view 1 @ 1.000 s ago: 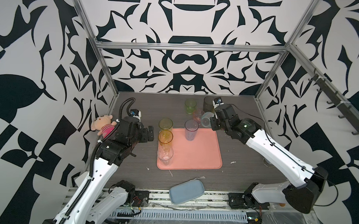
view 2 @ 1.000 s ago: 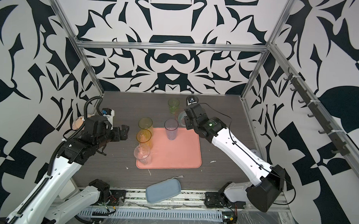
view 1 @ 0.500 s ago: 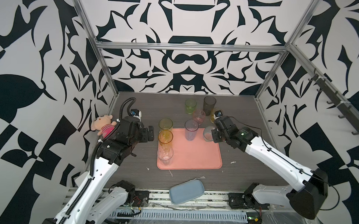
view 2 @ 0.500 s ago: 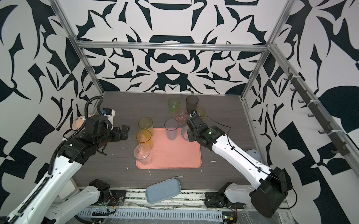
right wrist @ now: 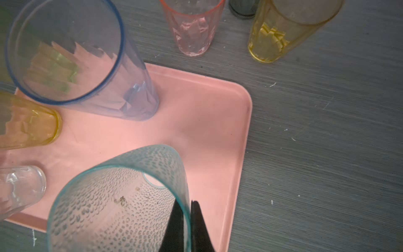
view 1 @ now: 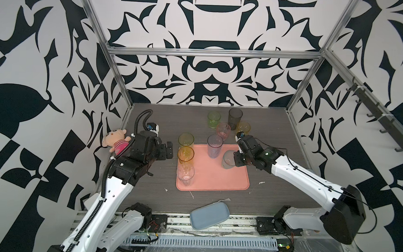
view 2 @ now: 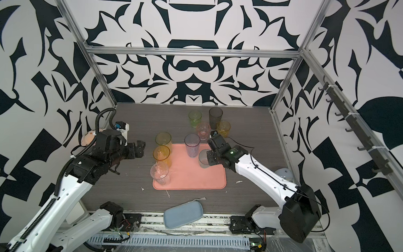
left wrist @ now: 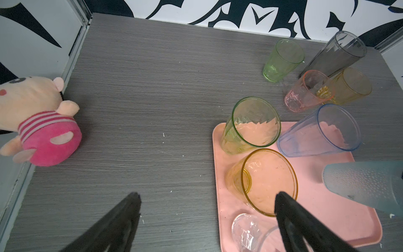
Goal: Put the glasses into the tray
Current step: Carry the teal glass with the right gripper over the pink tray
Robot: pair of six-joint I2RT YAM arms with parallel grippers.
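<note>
One dimpled teal tumbler (right wrist: 122, 196) over smooth, round-cornered tray (right wrist: 196, 122).

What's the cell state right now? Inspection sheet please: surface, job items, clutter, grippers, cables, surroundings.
Surface: dark wood-grain table, white flecks.
Job's things: tray mid-table; blue glass, amber glass, clear glass on it; yellow-green glass at its far-left corner; green glass, grey glass, pink glass, yellow glass on the table behind it.
Clutter: plush toy by the left wall; dish overhanging the front edge.
Grippers: right gripper shut on the teal glass wall, over the tray; left gripper open, empty, left of the tray.
Cables: hose arches over the left arm, clear of glasses.
Surroundings: patterned walls, metal frame, hook rail on the right.
</note>
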